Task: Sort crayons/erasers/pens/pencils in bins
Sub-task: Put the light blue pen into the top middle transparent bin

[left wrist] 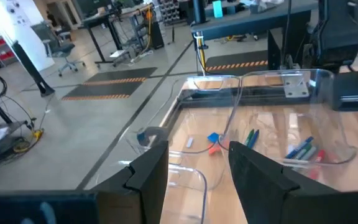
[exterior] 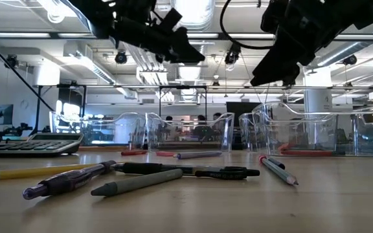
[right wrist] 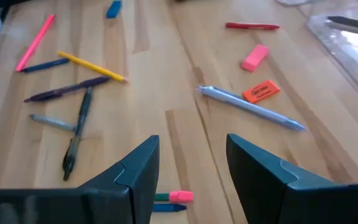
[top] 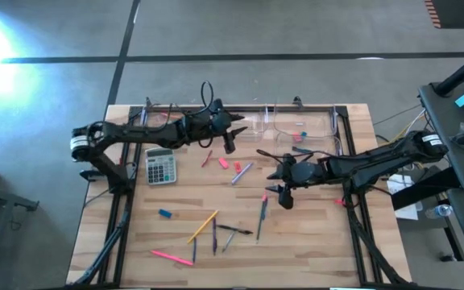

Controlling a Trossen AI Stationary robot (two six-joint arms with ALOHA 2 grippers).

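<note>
While both empty, spread-fingered grippers (top: 230,138) (top: 284,189) hover: slim pens (right wrist: 252,107), blocky erasers (right wrist: 255,57), clear rounded bins (top: 300,125).

Pens (top: 234,231) and pencils (top: 202,227) loose on table (top: 312,242)

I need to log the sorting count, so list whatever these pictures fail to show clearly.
- Clear plastic bins, high view: contents too small to count or name.
- Same bins, low view: glare on the walls hides what lies inside.
- Pink-tipped pencil, right wrist view: mostly hidden behind the open right gripper.
- Grey calculator, low view: seen at too flat an angle to read.
</note>
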